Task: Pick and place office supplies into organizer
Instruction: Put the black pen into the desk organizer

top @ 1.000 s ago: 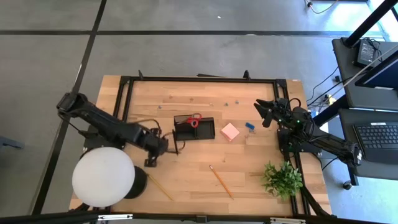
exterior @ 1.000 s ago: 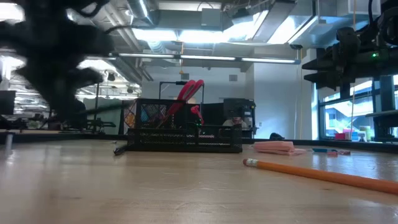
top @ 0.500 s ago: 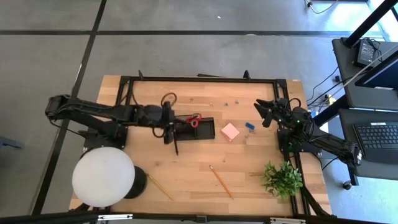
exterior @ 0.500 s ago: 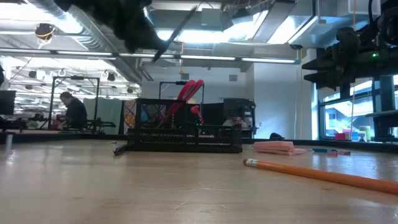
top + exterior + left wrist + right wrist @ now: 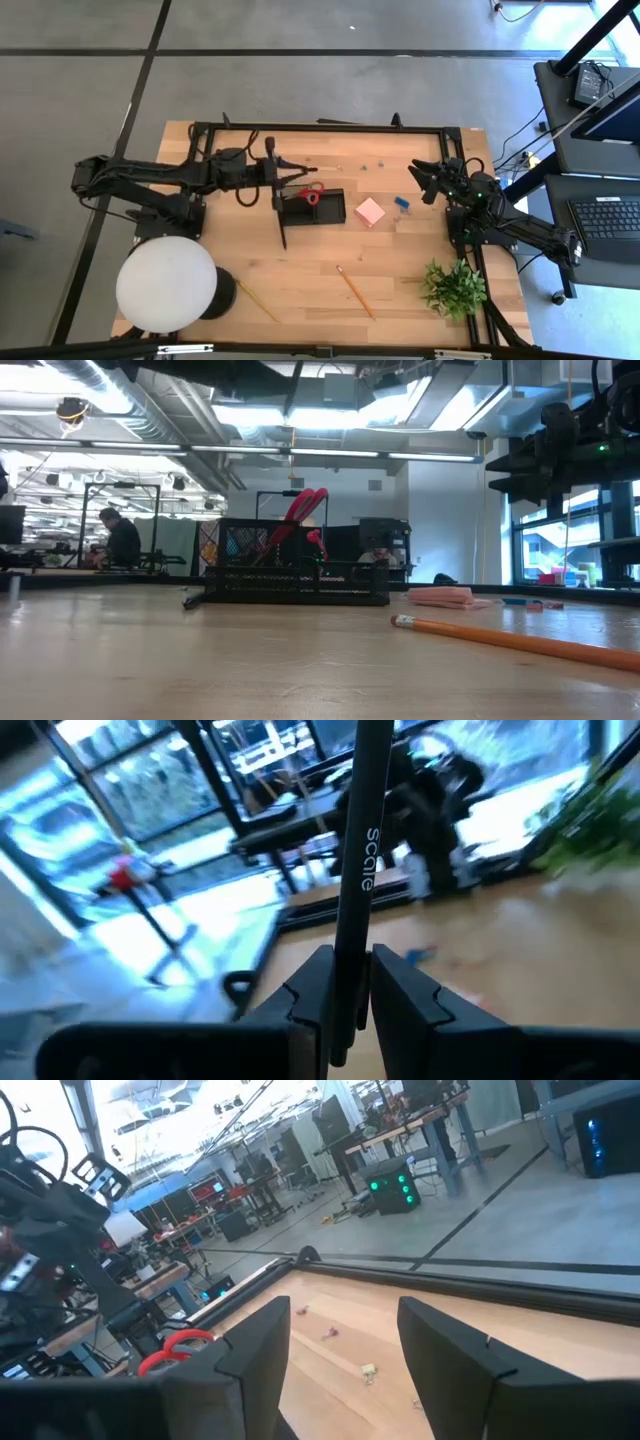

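A yellow pencil [image 5: 520,641] lies nearest on the counter [image 5: 310,270], with the black organizer [image 5: 314,207] behind it holding the red-handled scissors [image 5: 311,193]. Above the organizer's left end the left gripper [image 5: 272,178] has its jaws clamped on a black pen [image 5: 357,870]. Farther off at the counter's right edge, the right gripper [image 5: 424,180] hangs with jaws spread and empty.

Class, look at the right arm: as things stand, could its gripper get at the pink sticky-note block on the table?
Probably yes. The right gripper is open and empty, hovering near the table's right side. The pink sticky-note block lies flat beside the organizer, with only a small blue piece between it and the gripper, off the direct line.
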